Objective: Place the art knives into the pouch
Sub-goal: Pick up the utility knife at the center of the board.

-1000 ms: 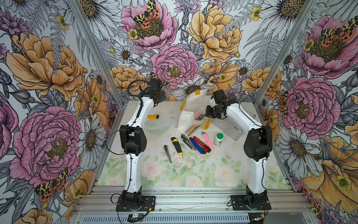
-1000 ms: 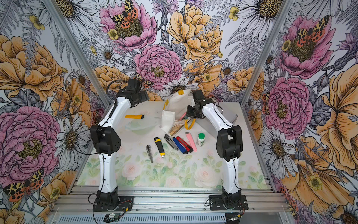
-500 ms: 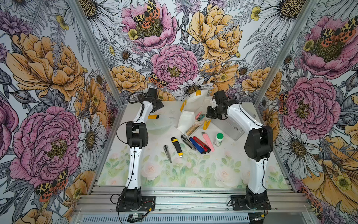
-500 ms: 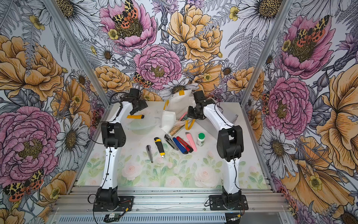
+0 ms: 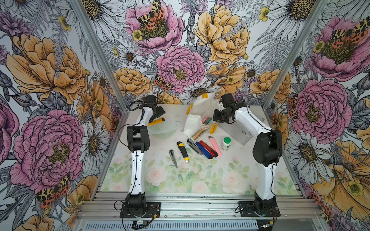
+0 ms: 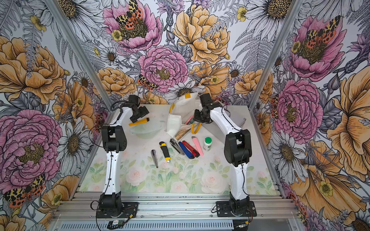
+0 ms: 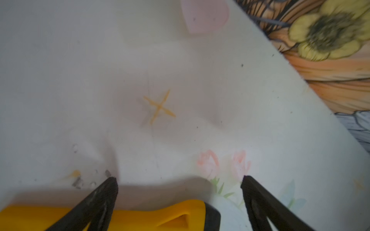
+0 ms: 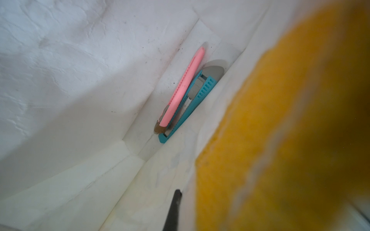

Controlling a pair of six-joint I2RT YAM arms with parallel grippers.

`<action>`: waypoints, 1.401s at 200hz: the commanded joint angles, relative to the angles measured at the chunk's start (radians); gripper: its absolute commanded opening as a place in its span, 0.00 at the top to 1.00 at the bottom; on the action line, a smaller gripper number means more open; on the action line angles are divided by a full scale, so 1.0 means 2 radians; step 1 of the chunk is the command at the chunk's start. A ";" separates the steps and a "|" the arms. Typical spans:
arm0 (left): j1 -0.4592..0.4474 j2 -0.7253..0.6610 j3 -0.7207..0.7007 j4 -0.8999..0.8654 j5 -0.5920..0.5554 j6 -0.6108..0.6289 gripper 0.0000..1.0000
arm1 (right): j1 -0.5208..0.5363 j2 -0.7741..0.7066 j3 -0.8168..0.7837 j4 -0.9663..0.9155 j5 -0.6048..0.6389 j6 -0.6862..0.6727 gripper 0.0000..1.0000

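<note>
A yellow art knife (image 5: 156, 121) (image 6: 139, 122) with a black tip lies at the back left, against the rim of a clear bowl (image 5: 164, 128). My left gripper (image 5: 160, 114) (image 7: 179, 179) hangs just over the knife (image 7: 160, 216), open, its fingers either side and nothing held. The pouch (image 5: 197, 112) (image 6: 181, 110) stands open at the back middle, white inside. My right gripper (image 5: 217, 119) (image 8: 184, 195) is shut on its edge by a yellow handle (image 8: 280, 140). A pink knife (image 8: 184, 86) and a teal one (image 8: 192, 108) lie inside it.
On the table in front of the pouch lie several knives: silver (image 5: 173, 158), yellow-black (image 5: 183, 149), grey (image 5: 194, 146), blue (image 5: 202, 150), red (image 5: 209, 149) and pink (image 5: 215, 146). A green-capped bottle (image 5: 225, 144) stands beside them. A silver case (image 5: 240, 130) lies under the right arm.
My left gripper has opened a little wider and come down from beside the back wall to just over the yellow knife. The right arm and the pouch have stayed put.
</note>
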 commanded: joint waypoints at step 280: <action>-0.087 -0.200 -0.073 -0.069 -0.117 0.112 0.77 | -0.004 -0.032 -0.029 0.007 0.003 0.005 1.00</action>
